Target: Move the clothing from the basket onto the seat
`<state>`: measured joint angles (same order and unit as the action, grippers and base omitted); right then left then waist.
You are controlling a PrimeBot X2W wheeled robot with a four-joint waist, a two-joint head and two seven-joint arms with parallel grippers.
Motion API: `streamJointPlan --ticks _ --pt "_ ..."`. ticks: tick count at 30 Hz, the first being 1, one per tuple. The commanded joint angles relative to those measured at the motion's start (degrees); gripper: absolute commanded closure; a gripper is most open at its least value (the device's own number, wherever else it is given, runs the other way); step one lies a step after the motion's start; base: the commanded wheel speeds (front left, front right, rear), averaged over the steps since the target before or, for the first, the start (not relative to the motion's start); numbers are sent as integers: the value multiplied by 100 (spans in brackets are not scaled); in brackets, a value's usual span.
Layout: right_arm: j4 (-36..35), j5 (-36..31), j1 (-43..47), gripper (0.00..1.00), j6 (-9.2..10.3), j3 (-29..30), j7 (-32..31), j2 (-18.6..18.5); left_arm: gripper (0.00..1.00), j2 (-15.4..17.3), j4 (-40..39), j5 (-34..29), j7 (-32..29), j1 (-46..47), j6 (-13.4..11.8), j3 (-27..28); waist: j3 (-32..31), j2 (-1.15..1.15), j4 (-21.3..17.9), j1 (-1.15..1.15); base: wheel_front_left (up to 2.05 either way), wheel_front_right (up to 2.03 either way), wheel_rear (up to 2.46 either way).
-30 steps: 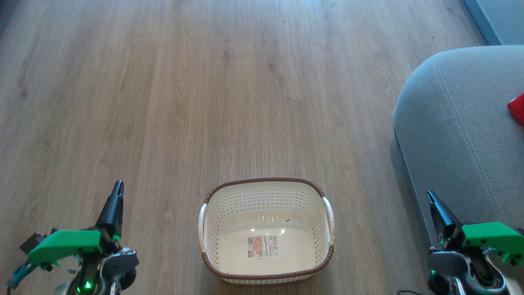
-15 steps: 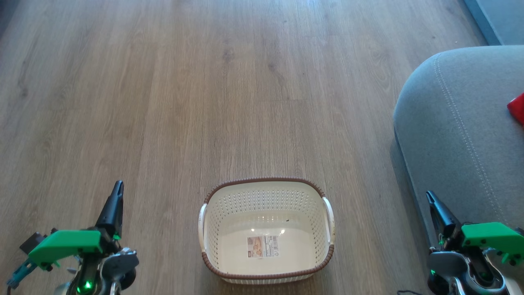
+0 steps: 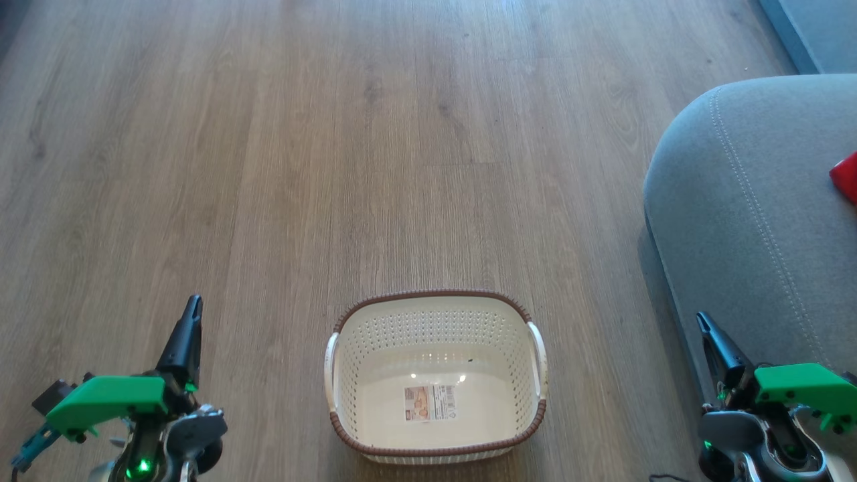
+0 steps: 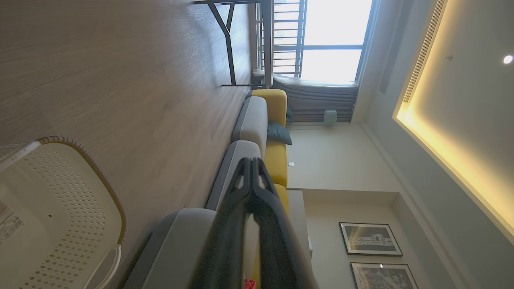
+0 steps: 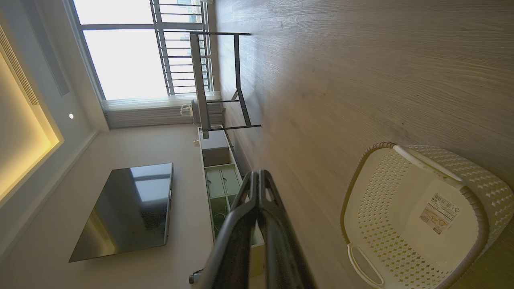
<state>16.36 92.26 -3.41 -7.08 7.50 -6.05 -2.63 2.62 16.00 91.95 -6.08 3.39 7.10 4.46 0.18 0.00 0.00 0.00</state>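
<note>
The cream perforated basket with its brown rim stands on the wood floor at bottom centre, holding nothing but a label sticker. On the grey seat at the right, a corner of red clothing shows at the frame edge. My left gripper is shut at the lower left, well left of the basket. My right gripper is shut at the lower right, beside the seat's front edge. The wrist views show the left gripper and the right gripper with tips pressed together and nothing held, and the basket.
Wide bare wood floor stretches ahead of the basket. A grey-and-yellow sofa runs along one wall, a metal-legged table stands by the window, and a television hangs over a low cabinet.
</note>
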Motion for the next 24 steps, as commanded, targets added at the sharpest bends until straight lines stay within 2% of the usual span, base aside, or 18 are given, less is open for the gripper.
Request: streamJointPlan --ticks 1,24 --pt "-234 -13 -278 100 -41 -93 -47 -26 100 26 -196 23 -40 280 39 205 0 0 0 0 0 0 0" --pt "-234 -14 -278 100 -41 -93 -48 -26 100 26 -196 23 -40 280 39 205 0 0 0 0 0 0 0"
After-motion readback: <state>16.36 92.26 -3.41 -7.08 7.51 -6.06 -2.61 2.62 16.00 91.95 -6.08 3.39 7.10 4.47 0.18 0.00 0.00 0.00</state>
